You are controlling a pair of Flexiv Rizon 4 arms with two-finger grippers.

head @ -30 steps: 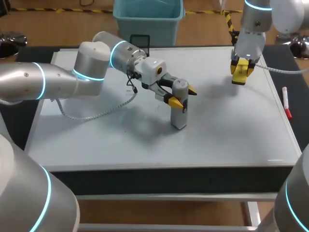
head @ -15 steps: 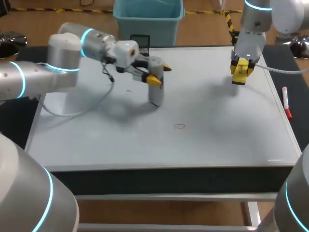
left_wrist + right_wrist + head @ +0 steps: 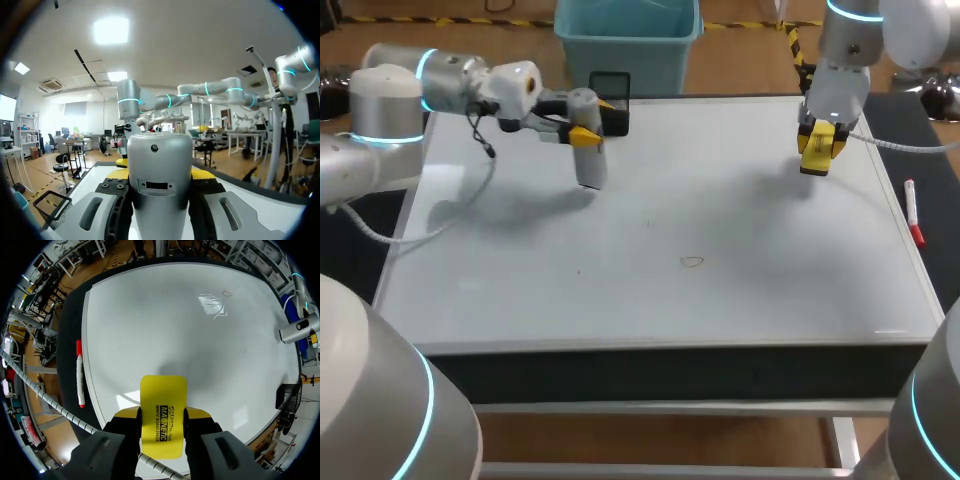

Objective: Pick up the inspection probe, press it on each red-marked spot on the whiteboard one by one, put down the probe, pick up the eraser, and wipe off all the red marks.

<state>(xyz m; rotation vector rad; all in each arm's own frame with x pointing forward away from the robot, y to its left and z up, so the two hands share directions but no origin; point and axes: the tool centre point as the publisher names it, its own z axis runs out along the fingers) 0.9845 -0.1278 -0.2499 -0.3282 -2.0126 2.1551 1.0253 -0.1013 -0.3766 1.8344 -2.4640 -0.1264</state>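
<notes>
light: bright, overhead | shadows: soft, on whiteboard | glare: faint

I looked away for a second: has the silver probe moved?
Yes. The probe has moved left, away from the small red mark, toward the far left corner of the whiteboard.

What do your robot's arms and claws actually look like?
The left arm and right arm are thick silver-grey tubes with glowing cyan rings. Thin cables trail from the wrists. The left gripper and right gripper each have yellow-tipped fingers.
</notes>
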